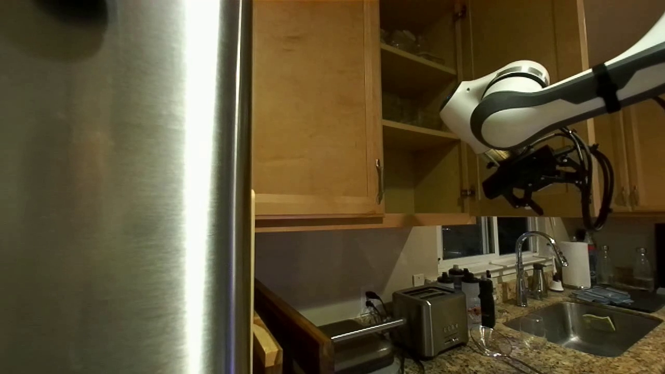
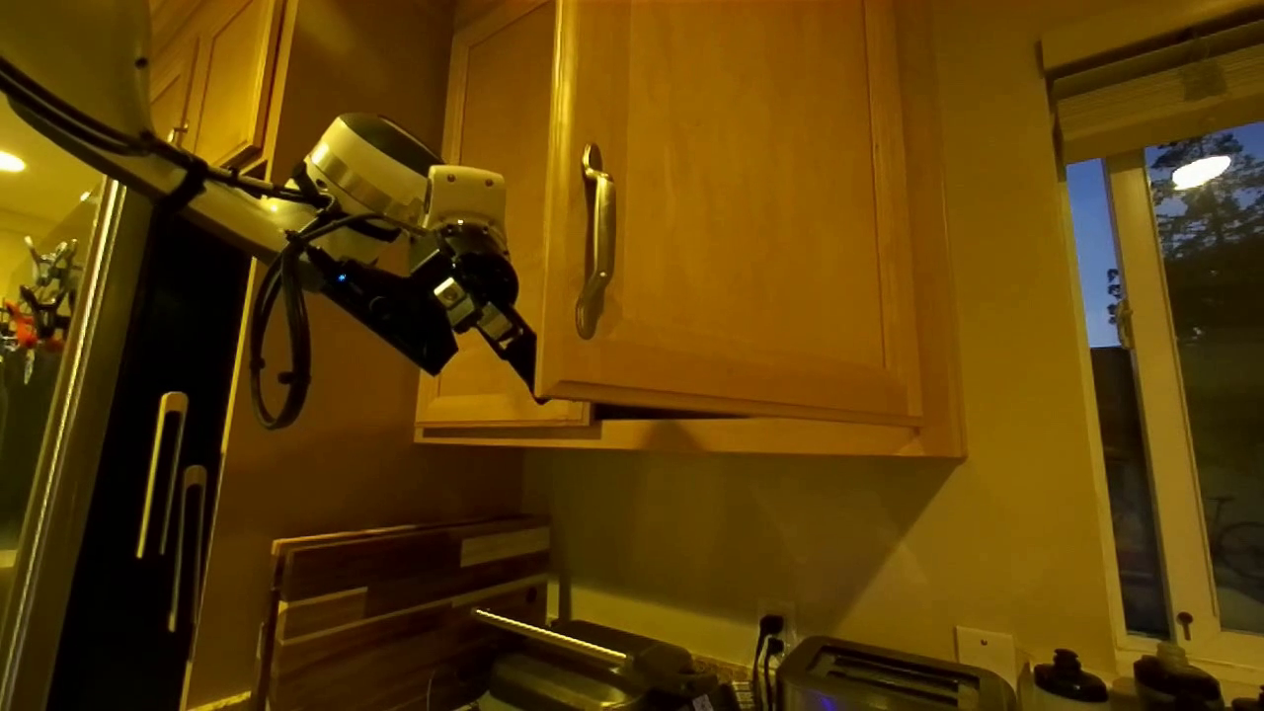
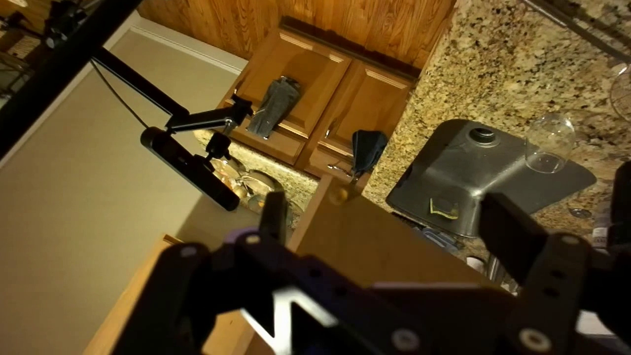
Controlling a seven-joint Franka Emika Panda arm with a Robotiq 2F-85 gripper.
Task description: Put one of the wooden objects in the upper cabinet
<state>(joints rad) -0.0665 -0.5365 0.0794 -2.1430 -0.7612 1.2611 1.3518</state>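
The upper cabinet [image 1: 317, 109] hangs on the wall in both exterior views. Its right door [image 2: 731, 217] is swung outward, and shelves [image 1: 415, 57] holding dim glass items show inside. My gripper [image 3: 389, 222] is open with nothing held. It hangs on the inner side of that swung door, whose brown panel [image 3: 374, 231] fills part of the view past the fingers. In an exterior view the gripper [image 2: 518, 346] meets the door's free edge, its tip partly hidden; contact cannot be told. Wooden boards [image 2: 395, 622] stand on the counter; whether these are the wooden objects meant is unclear.
A steel fridge [image 1: 130, 182] stands at the cabinet's side. Below are a toaster [image 1: 431, 319], dark bottles [image 1: 486, 301], a faucet [image 1: 521, 265] and a sink [image 3: 424, 162]. A clear glass [image 3: 549, 143] stands by the sink; a mounted camera [image 3: 190, 167] rises beyond the door.
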